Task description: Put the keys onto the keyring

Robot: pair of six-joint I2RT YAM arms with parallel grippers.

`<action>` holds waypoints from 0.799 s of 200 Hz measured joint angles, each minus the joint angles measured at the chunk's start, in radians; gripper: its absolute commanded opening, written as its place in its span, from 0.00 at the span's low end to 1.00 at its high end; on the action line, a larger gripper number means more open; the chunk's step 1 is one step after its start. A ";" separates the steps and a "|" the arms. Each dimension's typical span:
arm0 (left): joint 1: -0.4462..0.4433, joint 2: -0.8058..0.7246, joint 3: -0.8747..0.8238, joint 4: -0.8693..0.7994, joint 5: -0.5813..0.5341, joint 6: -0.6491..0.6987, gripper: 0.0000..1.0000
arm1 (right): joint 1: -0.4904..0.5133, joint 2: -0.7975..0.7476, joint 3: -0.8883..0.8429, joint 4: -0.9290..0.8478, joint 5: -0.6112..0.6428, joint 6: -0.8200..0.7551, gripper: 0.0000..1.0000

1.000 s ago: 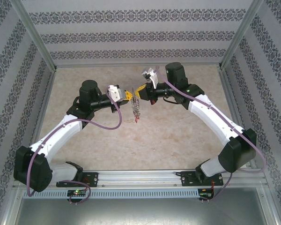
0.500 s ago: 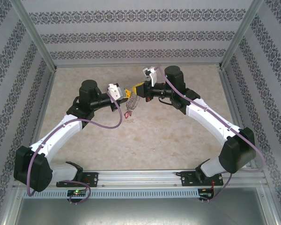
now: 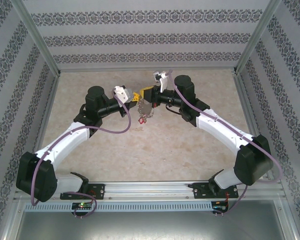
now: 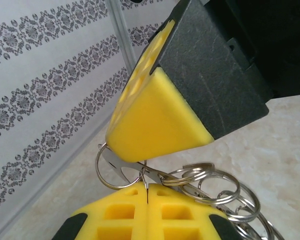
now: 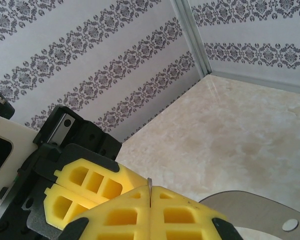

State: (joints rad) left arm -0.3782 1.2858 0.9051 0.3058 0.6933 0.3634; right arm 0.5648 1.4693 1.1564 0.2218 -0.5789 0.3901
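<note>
Above the table [image 3: 190, 145], left jaws and right jaws each pinch the keyring [image 3: 144, 108].

Two pincers: left pincer [image 4: 147, 201], right pincer [image 5: 149, 200]. One keyring [image 3: 144, 108]. Several small rings [image 4: 225, 186].

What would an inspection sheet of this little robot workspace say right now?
Surface: beige marbled tabletop.
Job's things: the keyring, a bunch of wire rings, hangs above the table where the two arms meet; keys too small to tell apart; a flat grey metal piece with a hole lies by the right gripper, key or tag unclear.
Clutter: nothing seen.
Grippers: left gripper and right gripper meet tip to tip, each shut on thin metal of the keyring.
Cables: purple cables run along both arms, the left one in a slack loop.
Surroundings: patterned walls, metal frame posts.
</note>
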 measured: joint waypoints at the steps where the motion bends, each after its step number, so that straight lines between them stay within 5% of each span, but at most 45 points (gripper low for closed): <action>1: 0.000 0.000 0.000 0.001 -0.003 0.000 0.00 | 0.000 0.000 0.000 0.000 -0.002 -0.001 0.00; 13: -0.003 -0.005 -0.008 0.003 -0.017 -0.001 0.00 | -0.007 0.001 0.000 -0.003 -0.018 -0.008 0.00; 25: -0.008 -0.008 -0.011 0.001 -0.025 0.000 0.19 | -0.018 0.002 0.000 -0.007 -0.044 -0.021 0.00; 49: -0.011 -0.010 -0.011 -0.005 -0.025 0.003 0.29 | -0.042 0.002 -0.006 0.001 -0.095 -0.043 0.00; 160: -0.006 -0.008 0.108 -0.220 0.036 -0.006 0.34 | -0.125 0.002 -0.018 -0.018 -0.332 -0.276 0.00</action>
State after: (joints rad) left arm -0.3840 1.2774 1.0134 0.0856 0.7296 0.3576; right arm 0.4397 1.4715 1.1385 0.2035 -0.9112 0.1139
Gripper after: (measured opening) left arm 0.342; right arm 0.049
